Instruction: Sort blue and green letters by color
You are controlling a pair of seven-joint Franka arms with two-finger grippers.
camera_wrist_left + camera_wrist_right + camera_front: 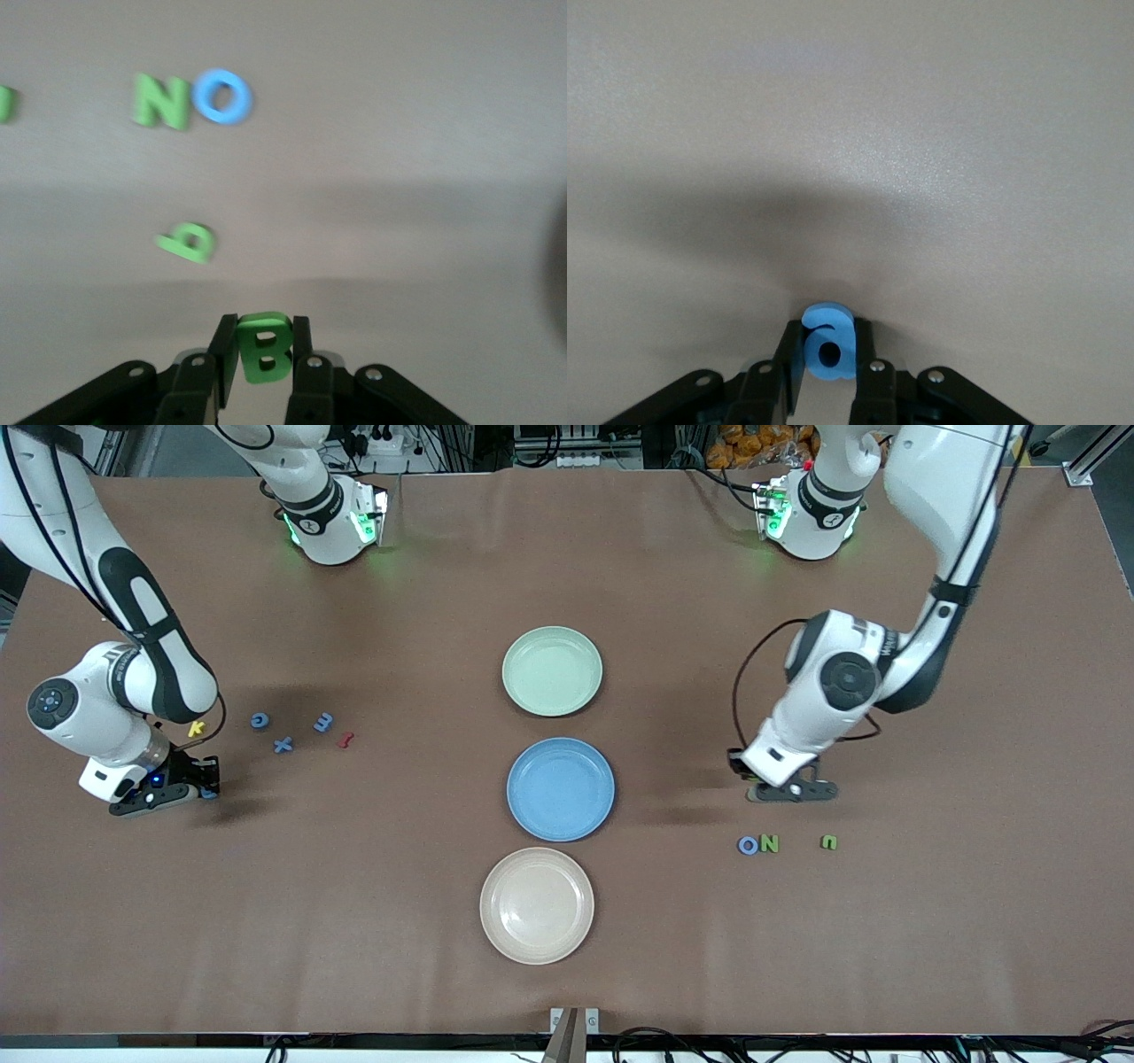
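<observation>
The right gripper (205, 790), low at the right arm's end of the table, is pinching a blue letter a (829, 343) tight between its fingers. Blue letters (283, 745) are lying near it beside a yellow letter (197, 729) and a dark red letter (346, 740). The green plate (552, 670), blue plate (561, 788) and beige plate (537, 904) are sitting empty mid-table. The left gripper (791, 790) is clamping a green letter B (263, 347); a blue O (749, 845), green N (769, 843) and another green letter (829, 841) are lying nearer the front camera.
</observation>
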